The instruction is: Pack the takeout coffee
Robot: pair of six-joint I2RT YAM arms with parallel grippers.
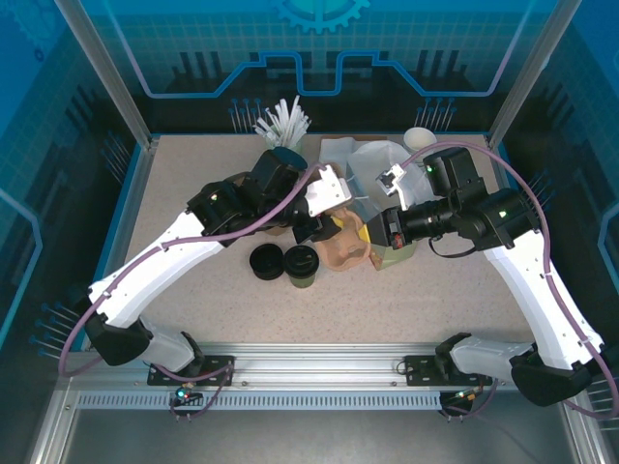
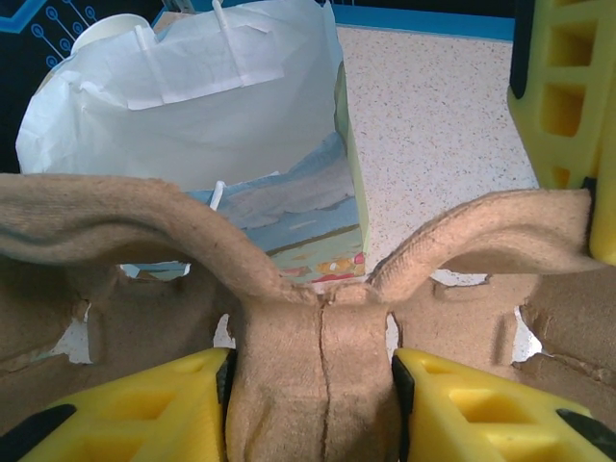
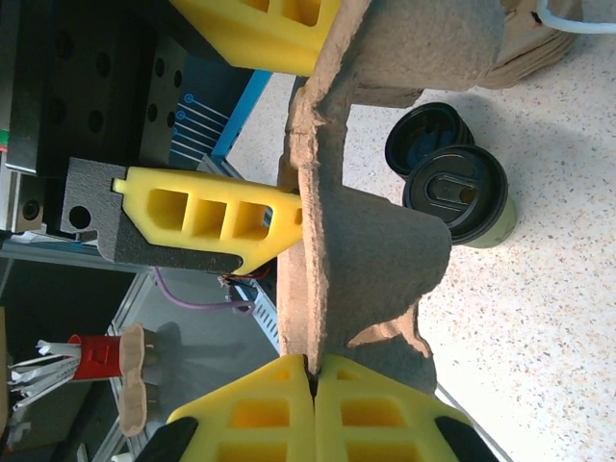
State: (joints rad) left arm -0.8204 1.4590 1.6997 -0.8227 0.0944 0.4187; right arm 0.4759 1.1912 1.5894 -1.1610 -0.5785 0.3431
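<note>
Carrier: brown moulded-pulp cup carrier, held between both arms over the speckled counter; the coffee is not in it.
Left pincer: narrowed onto the carrier's central ridge, a yellow finger pressed against each side.
Right pincer: closed almost flat, with the carrier's thin edge pinched between its tips.
Coffee: small olive-green paper cup with a round black plastic lid, upright on the counter beside a second round black lid.
Bearing: the cup stands just to the left of the carrier, with its long axis vertical.
Nearer arm: left, by my reckoning; it must let go of the carrier before it can reach the cup.
</note>
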